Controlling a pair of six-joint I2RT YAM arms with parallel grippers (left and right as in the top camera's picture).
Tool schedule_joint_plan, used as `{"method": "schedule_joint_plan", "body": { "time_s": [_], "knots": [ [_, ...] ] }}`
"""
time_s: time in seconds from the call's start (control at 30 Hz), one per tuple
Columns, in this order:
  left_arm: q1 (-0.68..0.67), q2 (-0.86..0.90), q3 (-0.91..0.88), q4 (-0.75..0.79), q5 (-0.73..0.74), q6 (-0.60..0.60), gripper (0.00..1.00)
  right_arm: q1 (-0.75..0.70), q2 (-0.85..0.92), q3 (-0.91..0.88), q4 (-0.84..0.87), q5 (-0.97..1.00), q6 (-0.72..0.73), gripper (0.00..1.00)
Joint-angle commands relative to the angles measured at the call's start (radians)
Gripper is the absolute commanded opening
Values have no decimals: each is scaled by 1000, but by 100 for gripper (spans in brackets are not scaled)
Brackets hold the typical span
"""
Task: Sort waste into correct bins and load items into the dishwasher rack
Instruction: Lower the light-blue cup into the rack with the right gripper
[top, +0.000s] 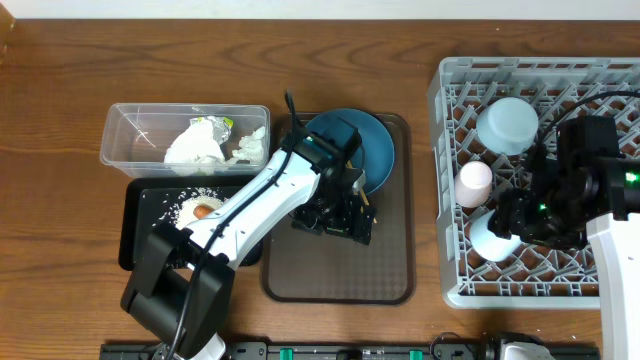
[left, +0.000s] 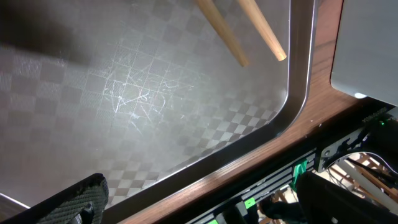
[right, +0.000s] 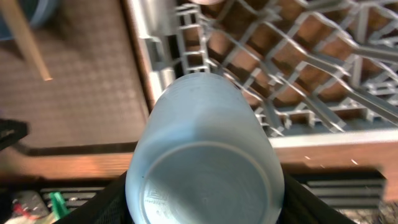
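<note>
Chopsticks (left: 262, 30) lie on the brown tray (top: 340, 270) at mid-table, their tips bare on its checkered floor. The left gripper (top: 335, 218) hangs over them. We see its jaws spread wide, with nothing between them. A blue plate (top: 375, 140) sits at the far end of the same tray, partly under the left arm.

At the right, the grey rack (top: 560, 75) holds three pieces. The bowl (top: 507, 123) stands upside down near the far side, and the pink cup (top: 474, 183) stands just in front of it by the left wall. The blue cup (right: 202, 155) is nearest the front. The right gripper (top: 508, 225) has its jaws clamped on that cup, one finger on each flank. The cup's base faces the wrist camera. We cannot tell whether the cup touches the rack's grid or hangs just above it.

On the left of the table (top: 60, 100), the clear tub (top: 130, 130) holds crumpled napkins (top: 195, 148). Just in front of it is the black tray (top: 140, 240), with a brown egg (top: 205, 210) lying among scattered rice (top: 188, 200). The left arm crosses over that tray's right part.
</note>
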Motion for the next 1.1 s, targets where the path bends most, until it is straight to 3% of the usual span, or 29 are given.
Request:
{"method": "schedule_joint_plan", "body": {
  "time_s": [0.0, 0.57, 1.07],
  "knots": [
    [0, -16, 5, -3, -13, 6, 99, -5, -12, 21, -2, 113, 78, 1],
    [0, -16, 5, -3, -13, 6, 98, 98, -12, -65, 71, 123, 191, 2],
    [0, -16, 5, -3, -13, 6, 98, 117, -11, -225, 233, 123, 194, 9]
  ]
}}
